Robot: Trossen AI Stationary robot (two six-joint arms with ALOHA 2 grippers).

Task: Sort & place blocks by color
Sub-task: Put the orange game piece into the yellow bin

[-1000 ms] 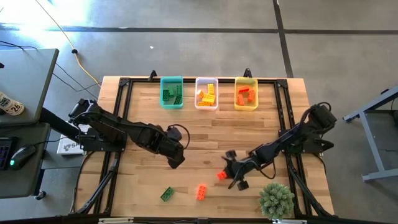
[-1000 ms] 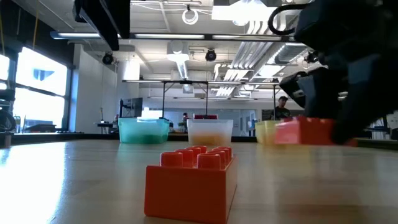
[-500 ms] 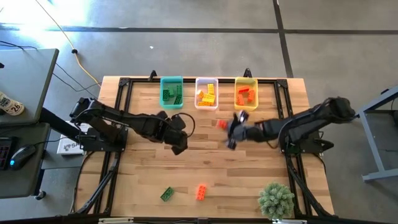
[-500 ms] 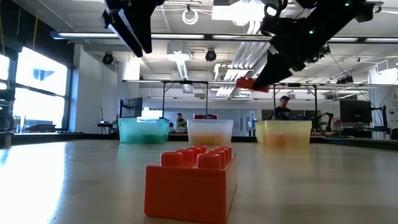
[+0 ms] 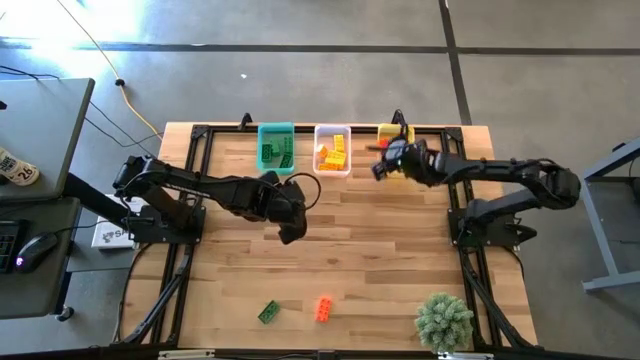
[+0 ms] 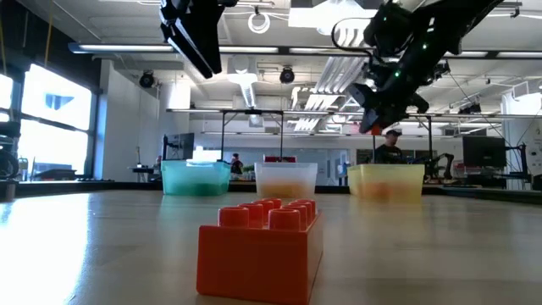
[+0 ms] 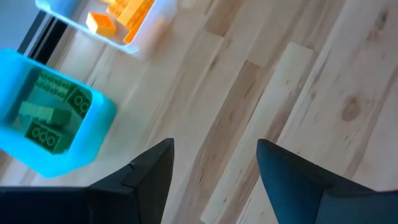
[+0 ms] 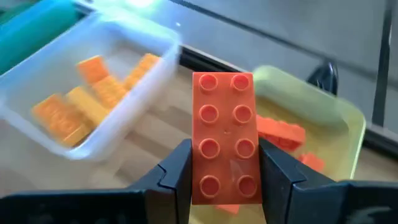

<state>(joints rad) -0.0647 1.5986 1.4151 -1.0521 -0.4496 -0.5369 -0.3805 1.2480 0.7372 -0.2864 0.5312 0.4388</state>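
My right gripper (image 5: 381, 168) is shut on an orange-red block (image 8: 224, 134), in the air at the near left corner of the yellow bin (image 5: 396, 150), which holds orange-red blocks. My left gripper (image 5: 290, 232) hangs open and empty over the table's middle, with bare wood between its fingers (image 7: 214, 162). A green block (image 5: 268, 312) and an orange-red block (image 5: 324, 308) lie flat on the table near its front edge. The teal bin (image 5: 276, 148) holds green blocks. The clear bin (image 5: 332, 150) holds yellow and orange ones. My right gripper pinches the orange-red block's two long sides (image 8: 198, 180) between its two fingers (image 8: 177, 177), at the end nearer the wrist. The block runs along the fingers and sticks out past them, studs toward the wrist camera. The fingers slant down from the table's right. The block is lifted clear.
The three bins stand in a row at the table's far edge (image 6: 196, 176) (image 6: 286, 178) (image 6: 391, 180). A fuzzy green plant (image 5: 444, 320) sits at the near right corner. Black frame rails (image 5: 200, 180) run along the table's sides. A person (image 6: 388, 148) stands far off in the room behind.
My right gripper has lifted the orange-red block off the near right part of the table. It has swung it toward the far edge, up to the yellow bin, rolling as it went. My left gripper has drifted a little toward the far edge and rolled, still open.
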